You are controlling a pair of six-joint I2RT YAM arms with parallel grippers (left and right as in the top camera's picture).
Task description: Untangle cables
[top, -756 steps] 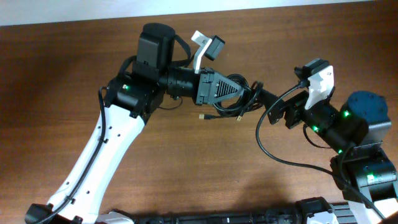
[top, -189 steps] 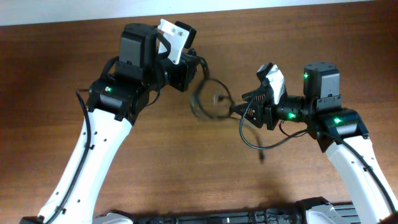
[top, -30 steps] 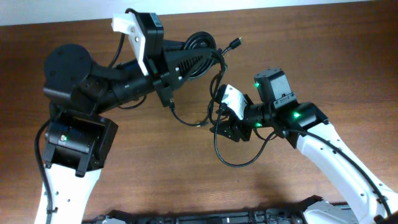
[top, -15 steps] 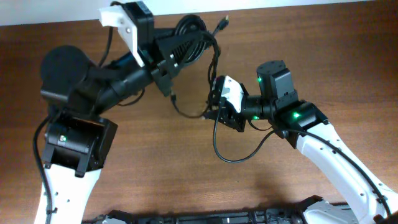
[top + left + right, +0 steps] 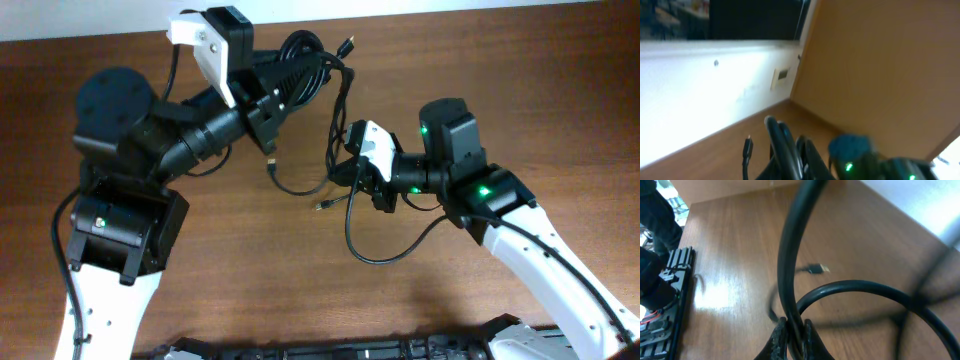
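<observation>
Overhead: a coiled bundle of thin black cables (image 5: 305, 50) was held up over the far side of the brown wooden table (image 5: 520, 70). It was clamped in the left gripper (image 5: 305, 80). Several black cable strands were run from the bundle down to the right gripper (image 5: 362, 185), which was closed on them near mid-table. A slack loop (image 5: 385, 252) was hung below that gripper. A gold-tipped plug (image 5: 322, 205) was dangling in the air just beside it.

Left wrist: the bundle was seen rising from the bottom edge, with a small black plug (image 5: 747, 146) sticking out to its left. The fingers were not in view, so the grip could not be confirmed here. It was taken from the overhead view alone.

Right wrist: the fingertips (image 5: 782, 335) were pressed together on the strands, with no gap visible. A second cable arc was crossed behind them. The gold-tipped plug was seen beyond, hanging above the table.

Step judged: separation in progress, several strands held together but not yet freed from the bundle. Next move judged: the strands should be drawn away from the bundle with both grips kept firm. The crossing arcs should be watched for a snag. The free plug end may need to be passed through the loop.
</observation>
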